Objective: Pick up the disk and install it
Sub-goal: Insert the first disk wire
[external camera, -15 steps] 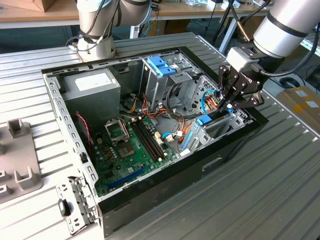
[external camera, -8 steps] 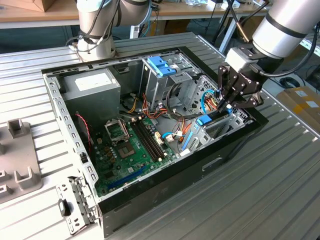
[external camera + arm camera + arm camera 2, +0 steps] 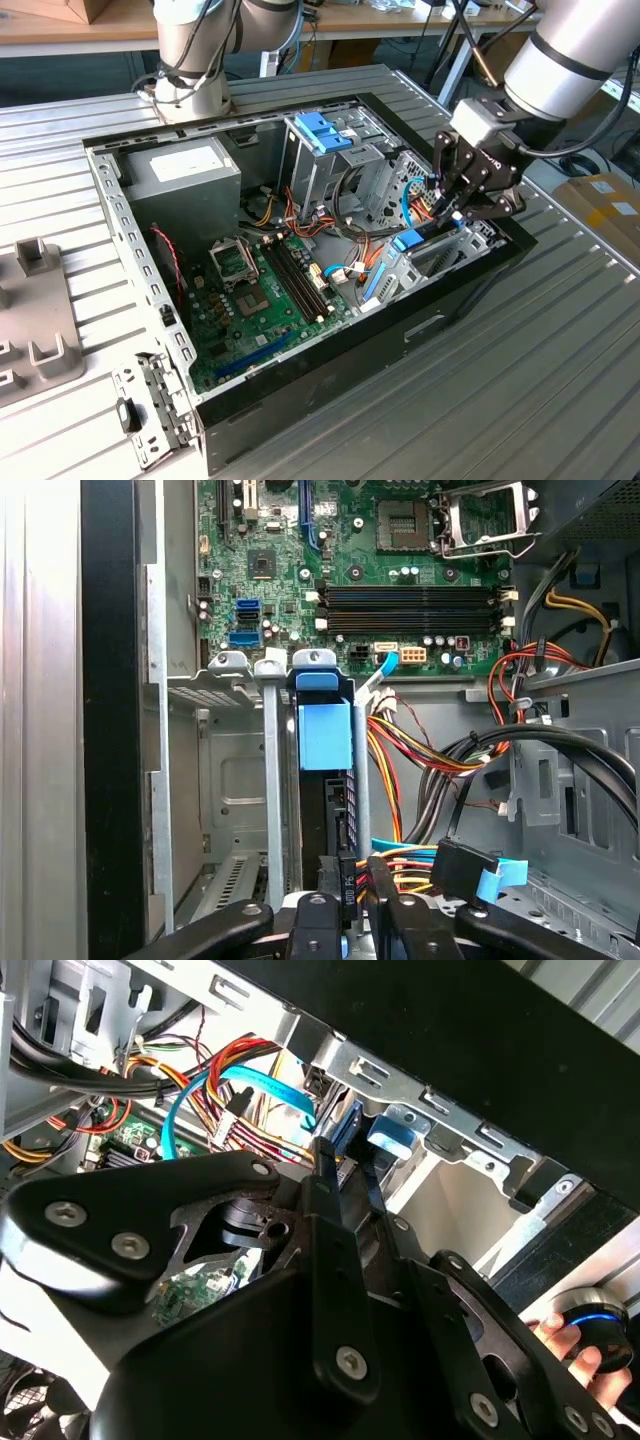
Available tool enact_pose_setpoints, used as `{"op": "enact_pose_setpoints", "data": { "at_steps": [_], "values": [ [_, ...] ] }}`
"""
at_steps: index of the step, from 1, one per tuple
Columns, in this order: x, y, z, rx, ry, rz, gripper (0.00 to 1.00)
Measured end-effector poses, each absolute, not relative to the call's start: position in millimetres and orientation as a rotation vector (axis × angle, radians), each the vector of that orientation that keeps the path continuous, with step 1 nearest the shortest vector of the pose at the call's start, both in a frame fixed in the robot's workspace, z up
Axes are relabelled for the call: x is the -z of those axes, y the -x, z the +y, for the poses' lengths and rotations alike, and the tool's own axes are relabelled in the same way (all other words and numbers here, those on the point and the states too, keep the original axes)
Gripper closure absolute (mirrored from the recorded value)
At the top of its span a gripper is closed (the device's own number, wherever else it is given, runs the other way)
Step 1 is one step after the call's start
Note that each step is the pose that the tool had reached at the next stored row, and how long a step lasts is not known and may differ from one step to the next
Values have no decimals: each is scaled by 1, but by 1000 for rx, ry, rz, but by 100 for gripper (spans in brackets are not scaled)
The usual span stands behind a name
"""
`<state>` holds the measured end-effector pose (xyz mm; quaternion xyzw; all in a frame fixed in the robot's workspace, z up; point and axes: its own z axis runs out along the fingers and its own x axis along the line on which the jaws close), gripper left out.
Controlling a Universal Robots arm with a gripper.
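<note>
I see the open case [image 3: 300, 400] on the table [image 3: 560, 380]. The disk [image 3: 325, 780] stands on edge in the bay [image 3: 230, 780] at the case's front corner. The gripper [image 3: 462, 200] sits just above it, jaws part open at its rear edge.

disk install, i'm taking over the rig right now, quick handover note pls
Gripper: down inside the open computer case at the exterior view's right end, fingers part open at the disk.
Disk: standing on edge in the metal drive bay beside the motherboard, blue carrier tab up.
Done: disk picked up and brought into the bay.
Left: whether it is fully seated cannot be told; gripper already released.
</note>
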<state>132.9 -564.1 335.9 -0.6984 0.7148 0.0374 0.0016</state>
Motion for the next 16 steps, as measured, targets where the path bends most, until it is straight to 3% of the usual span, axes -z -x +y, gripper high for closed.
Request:
{"op": "enact_pose_setpoints", "data": {
  "at_steps": [15, 16],
  "values": [
    [-360, -133, -564, -119, 2191, 2242, 76],
    [-360, -133, -564, -120, 2191, 2242, 84]
  ]
}}
